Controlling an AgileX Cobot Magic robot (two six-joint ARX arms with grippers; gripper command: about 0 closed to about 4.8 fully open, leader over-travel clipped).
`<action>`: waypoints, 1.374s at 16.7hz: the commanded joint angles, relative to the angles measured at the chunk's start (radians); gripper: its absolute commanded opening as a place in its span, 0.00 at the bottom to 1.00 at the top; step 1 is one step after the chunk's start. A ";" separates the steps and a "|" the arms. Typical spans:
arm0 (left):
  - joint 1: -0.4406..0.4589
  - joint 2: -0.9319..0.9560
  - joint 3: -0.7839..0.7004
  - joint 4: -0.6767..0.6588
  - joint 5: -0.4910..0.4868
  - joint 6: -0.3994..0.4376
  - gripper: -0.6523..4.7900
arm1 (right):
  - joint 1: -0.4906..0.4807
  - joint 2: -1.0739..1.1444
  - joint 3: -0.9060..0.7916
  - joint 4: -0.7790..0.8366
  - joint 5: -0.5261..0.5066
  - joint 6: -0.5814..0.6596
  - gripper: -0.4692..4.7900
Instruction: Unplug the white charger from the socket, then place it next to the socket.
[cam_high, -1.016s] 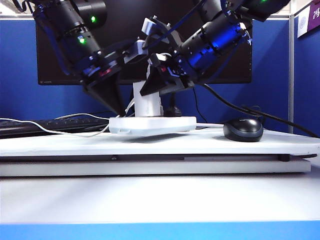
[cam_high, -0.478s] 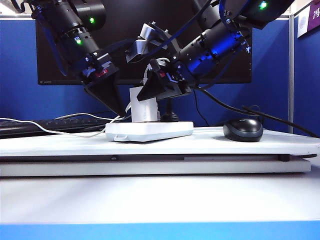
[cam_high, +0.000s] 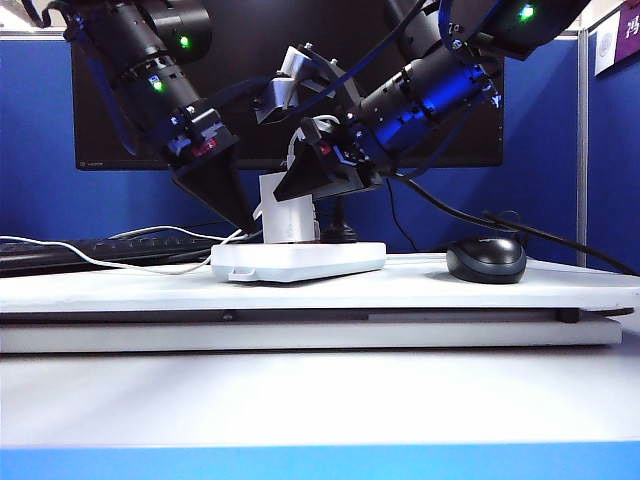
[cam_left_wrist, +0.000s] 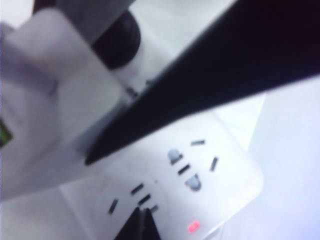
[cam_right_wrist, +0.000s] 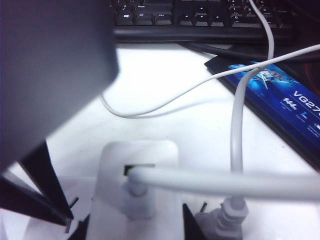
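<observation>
The socket (cam_high: 298, 262), a flat white power strip, lies on the white desk board (cam_high: 300, 300). The white charger (cam_high: 288, 208) stands upright on its top, leaning slightly left. My right gripper (cam_high: 292, 188) is shut on the charger (cam_right_wrist: 137, 190) from both sides, its thin white cable (cam_right_wrist: 200, 182) running off sideways. My left gripper (cam_high: 243, 225) is shut, its tips (cam_left_wrist: 142, 220) just above the socket (cam_left_wrist: 210, 170) near a red light (cam_left_wrist: 193, 226). Whether the charger's pins are out of the slots is hidden.
A black mouse (cam_high: 487, 259) sits right of the socket. A keyboard (cam_high: 100, 250) and a monitor (cam_high: 290, 100) stand behind. A black plug (cam_left_wrist: 117, 42) and a small white plug (cam_right_wrist: 225, 220) also sit in the strip. A white cable (cam_high: 90, 262) trails left.
The socket, lifted off the board a second ago, has dropped back flat. The charger has shifted slightly left with the right gripper. Since half a second ago little has moved.
</observation>
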 joint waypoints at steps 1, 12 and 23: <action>-0.015 0.029 0.006 0.047 0.032 -0.046 0.11 | 0.013 -0.005 0.011 0.046 -0.059 -0.013 0.09; -0.016 0.080 0.005 0.039 -0.010 -0.185 0.11 | 0.013 -0.006 0.013 0.084 -0.058 -0.021 0.09; -0.015 0.080 -0.013 -0.029 -0.165 -0.624 0.11 | 0.013 -0.006 0.013 0.079 -0.058 -0.021 0.09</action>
